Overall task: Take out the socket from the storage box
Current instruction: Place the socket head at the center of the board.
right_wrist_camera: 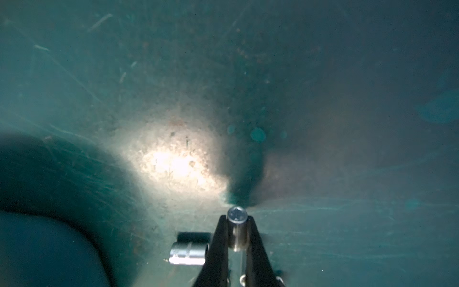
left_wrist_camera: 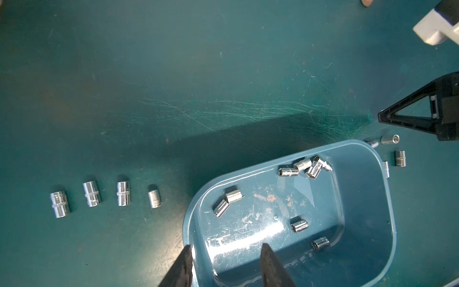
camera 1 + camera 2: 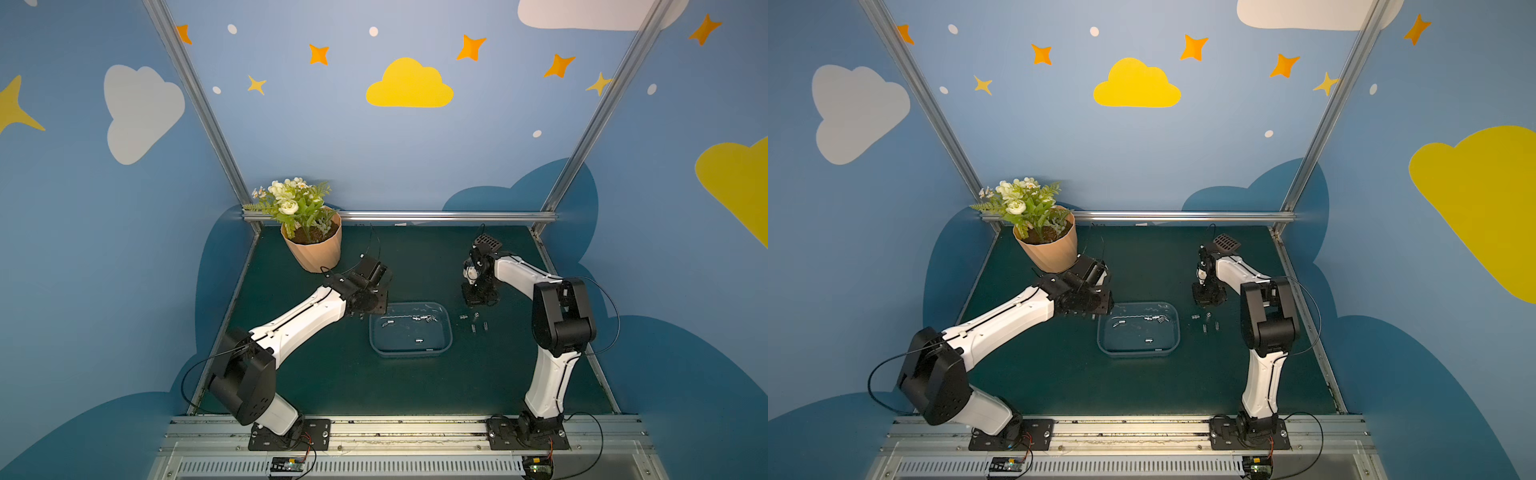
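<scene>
R tool (image 1: 237, 221) pinches a socket (image 1: 237, 214) low over the table (image 1: 347, 99), lower centre of wrist view, beside a loose socket (image 1: 188, 253): prob. set-down spot. L tool (image 2: 226, 246) spread above storage box (image 2: 365, 198); more sockets (image 2: 299, 225) inside.

In both top views the sockets (image 3: 423, 319) in the storage box (image 3: 409, 352) are too small for us to count. Left wrist view cuts the box off at the pic's edge; right wrist pic is blurry in the background.
</scene>
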{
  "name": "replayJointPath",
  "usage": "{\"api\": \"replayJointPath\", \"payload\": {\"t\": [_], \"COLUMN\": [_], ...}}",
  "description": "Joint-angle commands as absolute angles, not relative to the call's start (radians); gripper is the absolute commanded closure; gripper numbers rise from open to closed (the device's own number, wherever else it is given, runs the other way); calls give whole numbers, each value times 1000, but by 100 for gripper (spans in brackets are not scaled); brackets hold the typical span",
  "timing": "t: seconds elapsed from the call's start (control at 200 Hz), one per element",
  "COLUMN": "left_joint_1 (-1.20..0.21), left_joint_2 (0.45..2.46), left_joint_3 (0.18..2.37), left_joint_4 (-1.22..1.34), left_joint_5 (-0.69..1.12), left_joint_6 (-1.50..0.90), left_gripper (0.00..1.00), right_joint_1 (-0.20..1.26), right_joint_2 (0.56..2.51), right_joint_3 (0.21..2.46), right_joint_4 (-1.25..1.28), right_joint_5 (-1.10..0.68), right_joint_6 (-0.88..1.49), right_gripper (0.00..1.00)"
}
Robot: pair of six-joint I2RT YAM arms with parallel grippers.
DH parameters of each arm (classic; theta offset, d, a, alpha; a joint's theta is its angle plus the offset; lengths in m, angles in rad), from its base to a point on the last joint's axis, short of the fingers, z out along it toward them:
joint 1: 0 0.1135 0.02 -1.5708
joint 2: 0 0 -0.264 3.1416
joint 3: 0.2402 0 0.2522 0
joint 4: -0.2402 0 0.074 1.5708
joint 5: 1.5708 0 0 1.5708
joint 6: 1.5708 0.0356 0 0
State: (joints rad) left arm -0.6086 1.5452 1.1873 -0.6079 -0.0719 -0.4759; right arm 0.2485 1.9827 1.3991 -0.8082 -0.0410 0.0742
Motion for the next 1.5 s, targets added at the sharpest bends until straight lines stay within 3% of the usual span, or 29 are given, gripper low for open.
{"api": "replayJointPath", "payload": {"t": [0.0,0.41,0.711,1.492], "left_joint_1": [-612,-631,-655,-713], "left_joint_2": [1562,1622,1666,1822], "left_joint_3": [1207,1232,1265,1376], "left_joint_4": [-599,-596,-619,-747], "left_joint_5": [-69,-46,-46,-50], "left_joint_6": [-485,-495,-502,-561], "left_gripper": [54,53,50,53], "right_joint_1": [249,251,252,248], "right_joint_2": [2013,2030,1984,1866], "right_joint_3": [1417,1425,1422,1467], "right_joint_4": [-822,-822,-824,-871], "right_joint_5": [-25,-26,-32,-41], "right_joint_6": [84,87,79,55], "right_gripper": [93,88,78,76]}}
